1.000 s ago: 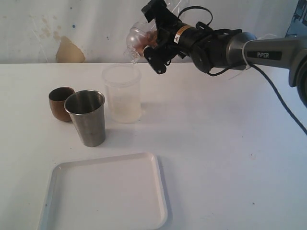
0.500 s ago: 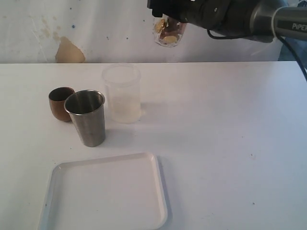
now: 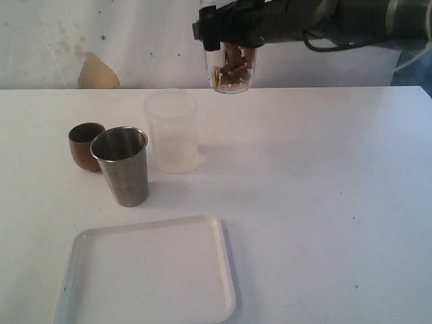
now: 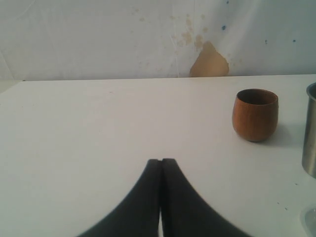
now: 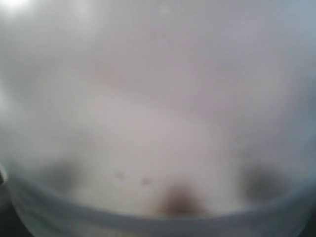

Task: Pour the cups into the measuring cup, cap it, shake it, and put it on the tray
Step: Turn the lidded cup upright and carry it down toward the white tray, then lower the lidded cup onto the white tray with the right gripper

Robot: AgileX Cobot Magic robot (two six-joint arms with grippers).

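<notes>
Overhead in the exterior view, my right gripper [image 3: 224,37] was clamped on the measuring cup [image 3: 231,71]. The cup hung in the air with its base down and its long axis close to vertical. Brown and tan pieces showed through its clear wall. The cup's upper part sat inside the dark jaws and its lower part hung free beneath them. It was above and to the right of the frosted cup [image 3: 172,131], touching nothing on the white table [image 3: 317,202]. The frosted cup, the steel tumbler [image 3: 123,165] and the wooden cup [image 3: 84,145] stood upright, mouths up, in a close group. The tray [image 3: 152,273] lay flat nearer the camera. Behind rose a stained white wall [image 3: 135,34] with a tan patch [image 3: 98,71].

In the left wrist view, my left gripper [image 4: 160,161] had its fingers pressed together on nothing, well above bare tabletop. The wooden cup stood well ahead of it, with the tumbler's edge just beside that cup.

In the right wrist view, pale blurred plastic with a few dark smudges filled the picture, and the jaws could not be made out.
</notes>
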